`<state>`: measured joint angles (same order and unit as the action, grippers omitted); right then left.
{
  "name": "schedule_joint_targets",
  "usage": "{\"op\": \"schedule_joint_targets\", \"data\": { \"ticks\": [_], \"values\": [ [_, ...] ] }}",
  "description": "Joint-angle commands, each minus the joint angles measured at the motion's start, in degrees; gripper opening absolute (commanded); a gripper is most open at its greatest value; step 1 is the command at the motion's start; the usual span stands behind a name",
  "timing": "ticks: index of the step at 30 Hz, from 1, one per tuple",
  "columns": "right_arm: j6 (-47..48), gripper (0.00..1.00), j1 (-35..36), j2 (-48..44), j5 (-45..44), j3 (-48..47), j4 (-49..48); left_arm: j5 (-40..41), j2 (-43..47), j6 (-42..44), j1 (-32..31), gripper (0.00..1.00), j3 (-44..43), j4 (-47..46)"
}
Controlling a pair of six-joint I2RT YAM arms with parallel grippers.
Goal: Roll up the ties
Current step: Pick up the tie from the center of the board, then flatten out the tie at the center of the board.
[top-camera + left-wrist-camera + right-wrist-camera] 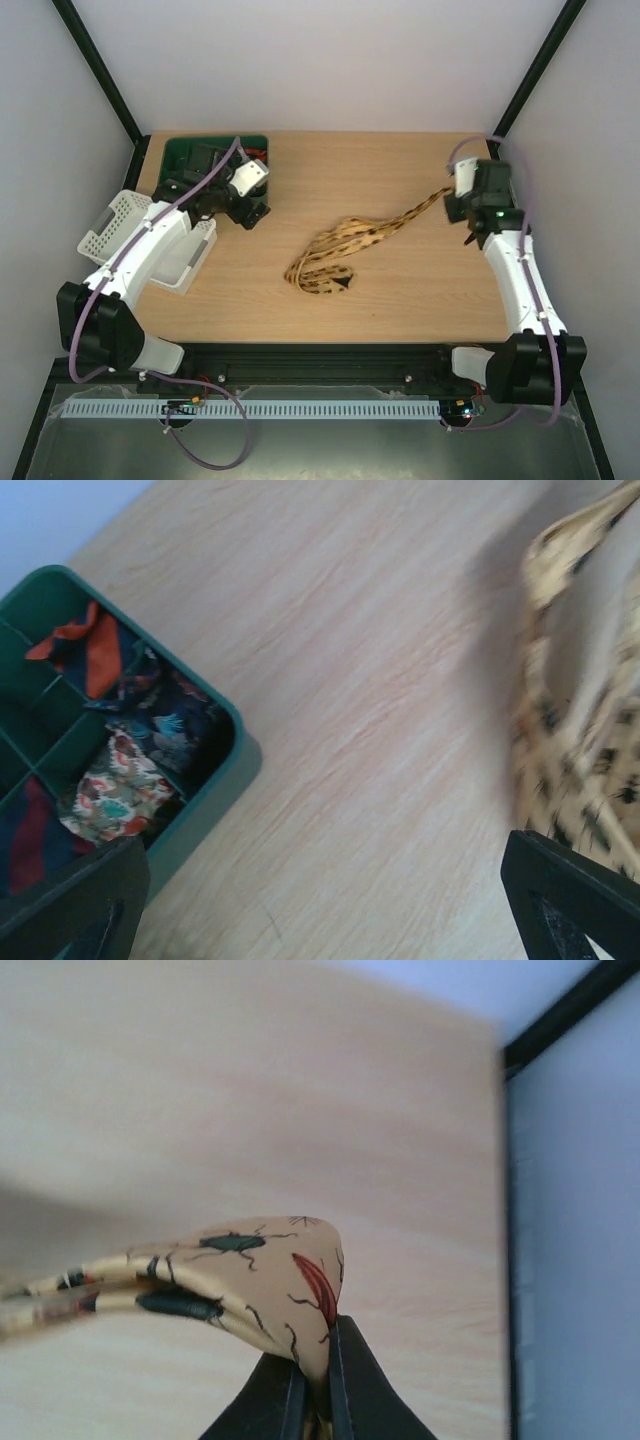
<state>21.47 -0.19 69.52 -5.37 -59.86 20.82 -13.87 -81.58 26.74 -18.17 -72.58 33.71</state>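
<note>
Tan-gold fabric with small dark beetle marks: that is the tie (335,255) being worked. It lies in a loose folded heap about the middle of the counter (400,300), with one strand stretched away toward the far right. The right end effector (315,1375) is clenched on that strand's folded end, the cloth pinched between its two tips and lifted just off the wood. The left end effector (248,208) hangs released, jaws wide, beside the green tray (180,152) at the far left. Several rolled ties (115,790) sit in the tray's compartments, and a white basket (120,222) lies partly under that arm.

The step in hand looks like drawing the tie out straight before any rolling. I would pull low and slow along the strand's own line so the heap unfolds flat instead of twisting. The pinch sits close to the fold's edge, so a jerk could slip it free.

The tie's long axis runs on a diagonal, from the heap at mid-counter up to the far right. A dark pointed tip shows at the heap's near edge.
</note>
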Motion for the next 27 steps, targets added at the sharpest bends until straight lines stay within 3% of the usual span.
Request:
{"op": "schedule_joint_targets", "data": {
  "ticks": [1, 9, 14, 20, 22, 27],
  "values": [
    [-6.0, 0.01, -5.2, 0.6, -1.2, -10.3, -4.5, 0.2, -1.6, -2.7, 1.4, 1.00, -2.2, -2.4],
    [-14.3, 0.02, -15.5, 7.1, -2.2, -30.8, -16.7, 0.2, -2.5, -4.8, 2.5, 1.00, -4.2, -3.6],
    [-18.9, 0.02, -16.7, 12.5, 6.8, -44.1, -20.9, 0.3, -2.0, -6.8, 3.7, 0.99, -4.5, -4.4],
    [-32.3, 0.01, -16.2, 20.0, 26.2, -57.7, -27.6, 0.6, 0.1, -10.1, 6.7, 0.99, -4.0, -5.6],
    [-35.2, 0.01, -12.6, 22.8, 32.7, -61.0, -27.2, 0.1, 0.7, -11.3, 8.4, 1.00, -3.9, -5.9],
    [-29.3, 0.01, 5.3, 26.8, 41.8, -60.6, -20.2, -0.5, 2.3, -13.4, 12.4, 0.99, -3.7, -6.5]
  ]
}}
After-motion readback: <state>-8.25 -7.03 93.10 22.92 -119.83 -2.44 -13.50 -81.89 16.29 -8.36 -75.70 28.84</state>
